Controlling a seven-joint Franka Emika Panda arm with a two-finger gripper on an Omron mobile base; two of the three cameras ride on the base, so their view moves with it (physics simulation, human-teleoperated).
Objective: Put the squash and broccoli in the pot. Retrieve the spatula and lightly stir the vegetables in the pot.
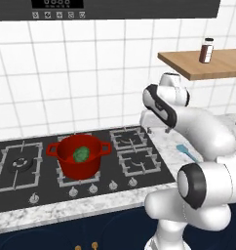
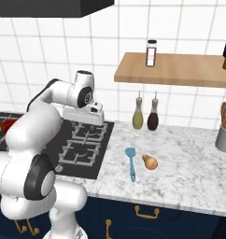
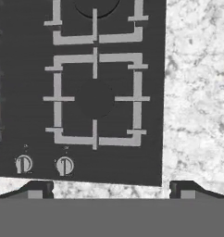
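Right now the gripper (image 3: 109, 187) hangs over the right-hand burners of the stove (image 1: 139, 161), looking straight down on a grate w/ two knobs below it. Its two dark tips sit far apart at the bottom of the hand view, so jaws are spread wide, nothing btwn them.

Pot (image 1: 80, 156) is red, sits on a burner in the middle of the stove, well left of the gripper. Broccoli (image 1: 81, 154) lies inside it, a green clump on the bottom. From the right base view just a red sliver of the pot pokes out behind the arm.

Spatula (image 2: 130, 162) lies flat on the marble counter (image 2: 189, 163) right of the stove, blade toward the wall, handle toward the front edge. Light blue. In the left base view its blade end shows past the arm; in the hand view a blue bit sits at the right edge. Squash (image 2: 150, 162) is just beside the spatula on its right, tan, pear-shaped, apart from it but near.

Farther back on the counter, two bottles (image 2: 145, 114) stand by the tiled wall, one olive, one dark. Wooden shelf (image 2: 175, 70) above holds a small jar (image 2: 151, 52). Grey holder (image 2: 224, 135) w/ wooden utensils at far right.
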